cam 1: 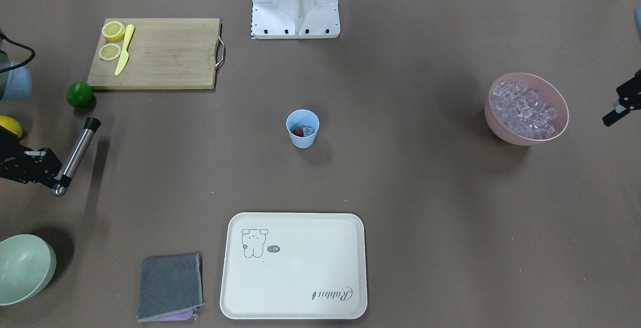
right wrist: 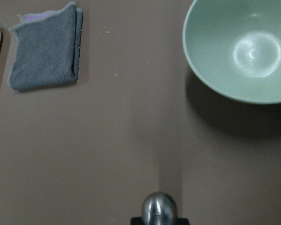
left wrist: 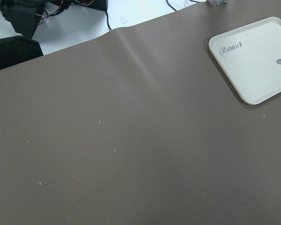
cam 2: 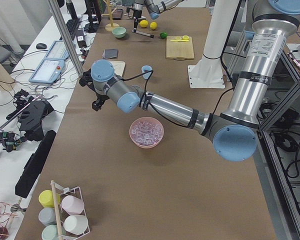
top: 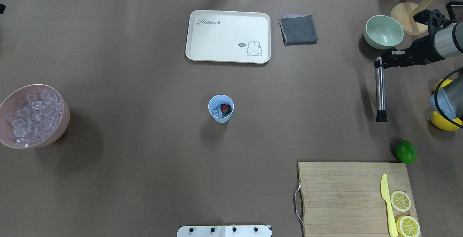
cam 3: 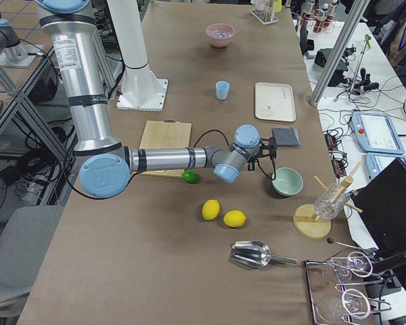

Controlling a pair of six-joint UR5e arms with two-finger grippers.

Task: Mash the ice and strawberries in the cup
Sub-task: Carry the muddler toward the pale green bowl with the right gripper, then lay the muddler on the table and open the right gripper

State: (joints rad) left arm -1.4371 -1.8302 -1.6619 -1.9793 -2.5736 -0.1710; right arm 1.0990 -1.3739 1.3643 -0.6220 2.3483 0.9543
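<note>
My right pincer [top: 380,62] is clamped on one steel muddler [top: 380,92], held above the table near the one pale green bowl [top: 383,30] and well apart from the cup [top: 221,108]. That single blue cup stands mid-table, holding one strawberry [top: 226,109] and a few ice cubes [top: 217,113]. One pink bowl [cam 1: 506,135] carries many more cubes. My left pincer [cam 1: 620,109] hangs beside it, and it is wide open. Two lemon halves [top: 400,200] lie on one board [top: 340,193].

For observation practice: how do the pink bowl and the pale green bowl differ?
The pink bowl holds ice cubes; the pale green bowl is empty. The pink bowl sits on the robot's left side, the pale green bowl on its right. Both are round.
</note>
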